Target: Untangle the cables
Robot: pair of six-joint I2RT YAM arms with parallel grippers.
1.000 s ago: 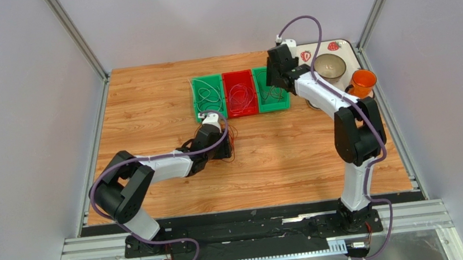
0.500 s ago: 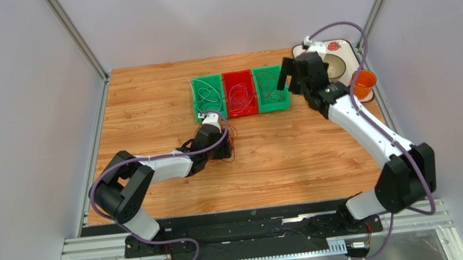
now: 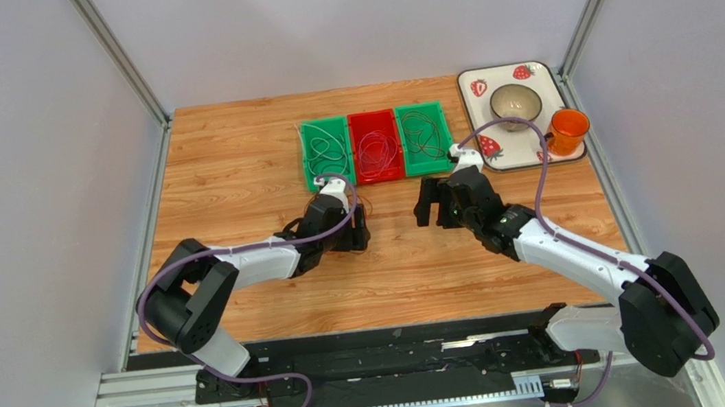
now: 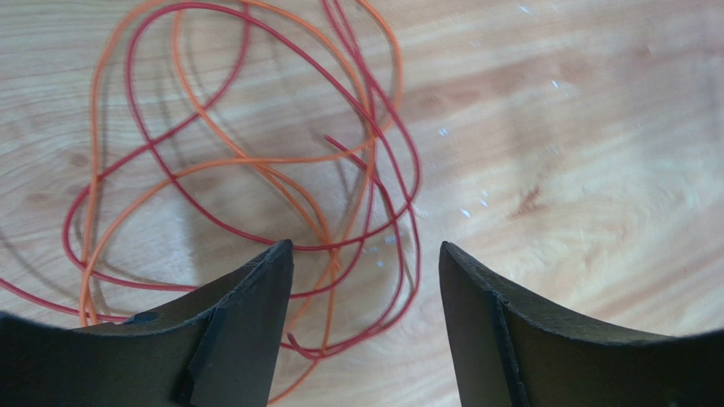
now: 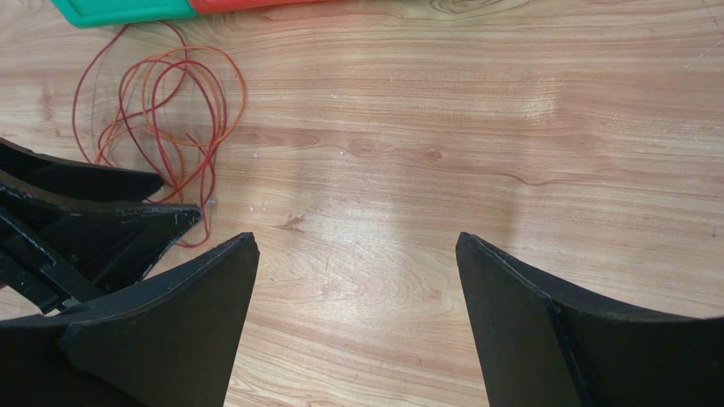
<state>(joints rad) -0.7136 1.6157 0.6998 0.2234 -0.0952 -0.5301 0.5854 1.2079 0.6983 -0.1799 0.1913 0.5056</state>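
The cables point(image 4: 255, 161) are thin red and orange wires, tangled in loose overlapping loops on the wooden table. My left gripper point(image 4: 365, 248) hovers open over the near edge of the tangle. A few strands lie on the table between its jaws, and nothing is pinched. In the top view the left gripper point(image 3: 357, 229) hides most of the tangle. My right gripper point(image 5: 357, 237) is wide open over bare wood, just right of the cables point(image 5: 183, 127). Nothing sits between its fingers. In the top view the right gripper point(image 3: 429, 203) faces the left one across a small gap.
Three bins stand in a row behind the grippers: green point(image 3: 306, 159), red point(image 3: 372, 116) and green point(image 3: 447, 136), each holding a coiled wire. At the back right, a white strawberry tray point(image 3: 471, 81) carries a bowl point(image 3: 515, 102) and an orange cup point(image 3: 567, 129).
My right arm swung from over the right green bin down to mid-table beside the tangle, its jaws opening wide. My left gripper stayed in place and opened a little wider.
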